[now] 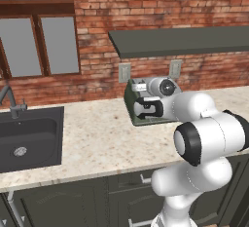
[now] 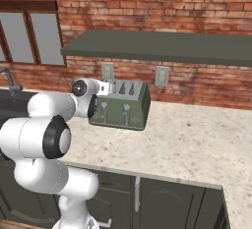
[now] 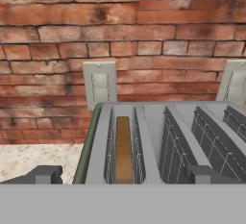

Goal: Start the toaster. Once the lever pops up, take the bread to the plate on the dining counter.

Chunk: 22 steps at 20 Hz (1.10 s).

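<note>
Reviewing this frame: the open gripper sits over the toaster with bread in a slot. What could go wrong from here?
1. The open gripper straddles the bread slot atop the toaster, not the front levers; descending might jam a fingertip into a slot instead of starting it.
2. The wall outlets sit close behind, so reaching forward might hit the brick.

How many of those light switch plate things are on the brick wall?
2. One wall plate is on the brick behind the toaster's left end, the other wall plate just past its right end. The arm may hide more.
</note>
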Available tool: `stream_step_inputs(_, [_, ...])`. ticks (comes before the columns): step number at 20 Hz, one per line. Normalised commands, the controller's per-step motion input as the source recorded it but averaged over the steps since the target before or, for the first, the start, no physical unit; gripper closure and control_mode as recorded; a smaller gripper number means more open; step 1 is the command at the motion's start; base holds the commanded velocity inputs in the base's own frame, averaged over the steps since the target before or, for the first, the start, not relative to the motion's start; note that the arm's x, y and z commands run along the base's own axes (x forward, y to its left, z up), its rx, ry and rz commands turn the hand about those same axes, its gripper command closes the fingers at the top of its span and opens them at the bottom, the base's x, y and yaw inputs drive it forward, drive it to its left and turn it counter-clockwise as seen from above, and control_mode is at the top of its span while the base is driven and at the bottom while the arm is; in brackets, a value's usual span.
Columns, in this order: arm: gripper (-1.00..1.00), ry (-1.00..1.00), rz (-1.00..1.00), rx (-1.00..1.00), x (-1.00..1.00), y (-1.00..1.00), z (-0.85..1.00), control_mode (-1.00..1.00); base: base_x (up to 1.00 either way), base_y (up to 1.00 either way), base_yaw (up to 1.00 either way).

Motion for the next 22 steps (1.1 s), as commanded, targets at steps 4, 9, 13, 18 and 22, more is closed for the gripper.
stream_step_inputs(4, [-1.00,0.00,0.00,0.00,0.00,0.00,0.00,-1.00,0.00,0.00,0.00])
stream_step_inputs(9, [-1.00,0.00,0.00,0.00,0.00,0.00,0.00,-1.00,0.00,0.00,0.00])
stream_step_inputs(13, [-1.00,0.00,0.00,0.00,0.00,0.00,0.00,-1.00,0.00,0.00,0.00])
stream_step_inputs(18, [-1.00,0.00,0.00,0.00,0.00,0.00,0.00,-1.00,0.00,0.00,0.00])
stream_step_inputs(22, [-1.00,0.00,0.00,0.00,0.00,0.01,0.00,-1.00,0.00,0.00,0.00])
